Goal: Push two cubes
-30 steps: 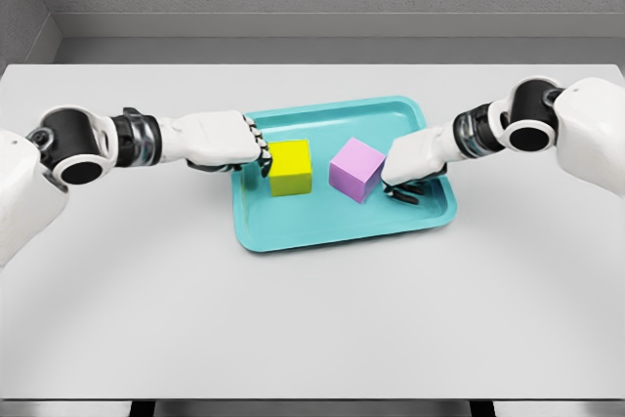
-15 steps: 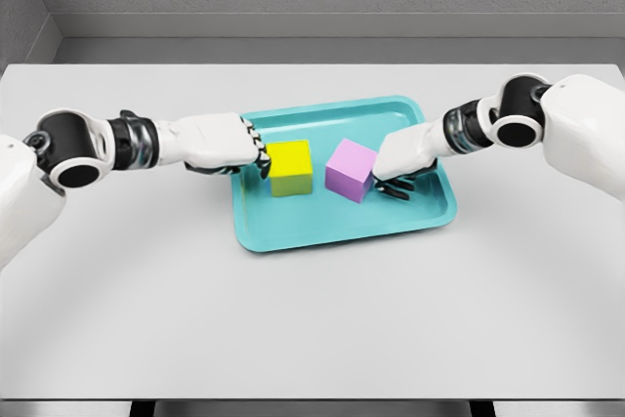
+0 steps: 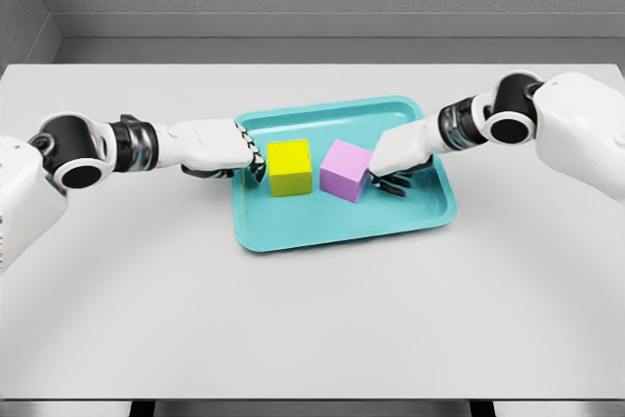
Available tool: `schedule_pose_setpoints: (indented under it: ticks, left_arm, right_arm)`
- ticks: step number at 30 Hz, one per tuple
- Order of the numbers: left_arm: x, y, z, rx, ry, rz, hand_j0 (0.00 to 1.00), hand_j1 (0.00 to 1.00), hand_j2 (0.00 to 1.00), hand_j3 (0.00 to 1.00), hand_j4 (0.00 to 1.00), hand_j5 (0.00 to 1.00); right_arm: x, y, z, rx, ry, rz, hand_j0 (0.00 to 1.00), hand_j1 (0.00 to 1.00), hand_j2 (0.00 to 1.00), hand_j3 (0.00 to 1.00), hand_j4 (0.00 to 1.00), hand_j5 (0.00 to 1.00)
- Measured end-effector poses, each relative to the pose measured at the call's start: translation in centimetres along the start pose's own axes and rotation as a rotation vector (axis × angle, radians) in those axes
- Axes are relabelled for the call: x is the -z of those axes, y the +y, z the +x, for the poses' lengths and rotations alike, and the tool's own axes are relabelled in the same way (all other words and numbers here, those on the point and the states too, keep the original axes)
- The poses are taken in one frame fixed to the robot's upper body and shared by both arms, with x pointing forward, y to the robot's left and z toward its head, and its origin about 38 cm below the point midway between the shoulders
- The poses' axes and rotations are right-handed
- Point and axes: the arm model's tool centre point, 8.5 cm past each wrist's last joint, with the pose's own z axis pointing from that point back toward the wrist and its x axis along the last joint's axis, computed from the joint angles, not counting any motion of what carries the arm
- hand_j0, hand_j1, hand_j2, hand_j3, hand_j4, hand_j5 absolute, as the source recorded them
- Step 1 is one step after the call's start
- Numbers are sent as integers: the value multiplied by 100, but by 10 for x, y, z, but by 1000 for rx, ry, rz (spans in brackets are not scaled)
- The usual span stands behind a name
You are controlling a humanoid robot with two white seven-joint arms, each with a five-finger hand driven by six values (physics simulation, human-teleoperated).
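Observation:
A yellow cube (image 3: 290,167) and a purple cube (image 3: 346,170) sit side by side on a teal tray (image 3: 342,223), a narrow gap between them. My left hand (image 3: 256,157) lies flat at the tray's left rim, its curled fingers against the yellow cube's left face. My right hand (image 3: 383,179) reaches in from the right, its bent fingers pressed on the purple cube's right side. Neither hand grasps a cube.
The tray rests in the middle of a pale grey table (image 3: 312,319). A grey wall runs behind the table's far edge.
My right hand has slid left with the purple cube, which now stands closer to the yellow one. The left hand and the yellow cube have barely moved.

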Motion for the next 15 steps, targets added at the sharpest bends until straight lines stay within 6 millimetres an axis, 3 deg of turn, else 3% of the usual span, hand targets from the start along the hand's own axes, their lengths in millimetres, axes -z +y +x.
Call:
schedule_pose_setpoints:
  ticks: [15]
  left_arm:
    - [23,-1,-1,-48,-5,0,60,60,60,60,60,60]
  right_arm:
    - [-3,-8,-3,-21,12,-13,13,13,13,13,13,13]
